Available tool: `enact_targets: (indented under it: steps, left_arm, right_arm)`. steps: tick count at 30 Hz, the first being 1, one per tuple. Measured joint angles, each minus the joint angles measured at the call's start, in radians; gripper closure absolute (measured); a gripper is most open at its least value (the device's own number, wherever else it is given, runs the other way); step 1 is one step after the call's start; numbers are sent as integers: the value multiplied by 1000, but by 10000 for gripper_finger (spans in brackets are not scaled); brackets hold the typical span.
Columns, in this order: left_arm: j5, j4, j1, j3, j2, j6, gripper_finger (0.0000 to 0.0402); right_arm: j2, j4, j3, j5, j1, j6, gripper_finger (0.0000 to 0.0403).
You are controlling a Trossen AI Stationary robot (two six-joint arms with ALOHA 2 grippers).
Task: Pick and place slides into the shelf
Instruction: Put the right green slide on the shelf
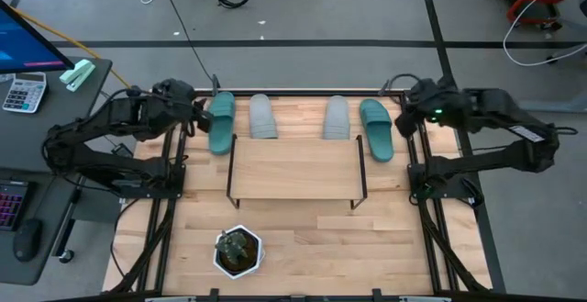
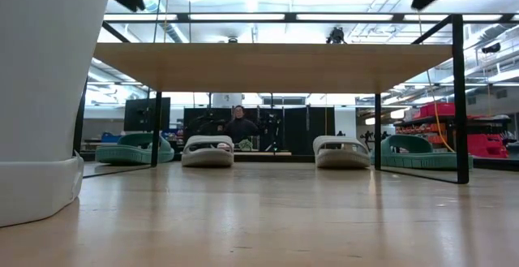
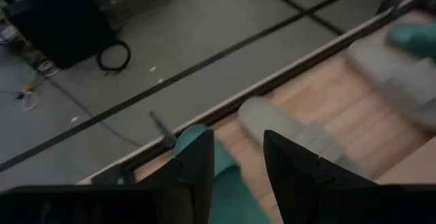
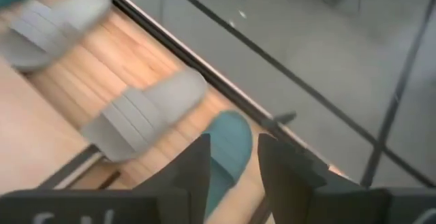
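A: Slides are being seen in a row along the far edge of the bench (image 1: 303, 233): a left teal slide (image 1: 221, 121), a left grey slide (image 1: 263, 117), a right grey slide (image 1: 337, 117) and a right teal slide (image 1: 376, 128). Wide straps and open toes are being shown on all four.

B: And the shelf (image 1: 295, 169)?

A: It is being shown just in front of the row, a pale board on thin black wire legs, with nothing being carried on top.

B: How are the arms being held?

A: The left tool (image 1: 200, 115) is being held just beside the left teal slide, its arm bent in from the bench's side. The right tool (image 1: 401, 118) is being held likewise beside the right teal slide.

B: And the fingers?

A: In each wrist view the fingers (image 3: 197, 169) are being seen parted, a teal slide lying beyond the gap, nothing being gripped. The right fingers (image 4: 194, 166) are being shown the same way.

B: Anything given only by the low view?

A: A person (image 2: 239, 127) is being shown in the room behind, and a white pot (image 2: 40, 96) close by.
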Motion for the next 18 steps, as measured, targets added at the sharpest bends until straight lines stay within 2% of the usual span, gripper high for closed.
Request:
enact_targets:
  steps: [4,10,18]
  left_arm:
    - [31,-51,0,0,1,-10,269]
    - [46,-61,0,0,-2,-4,272]
    - [53,-61,0,0,-2,-3,278]
  right_arm:
    - [4,55,-113,-66,-79,11,257]
    - [9,231,-298,-166,-224,18,247]
    - [47,320,-445,-282,-445,79,246]
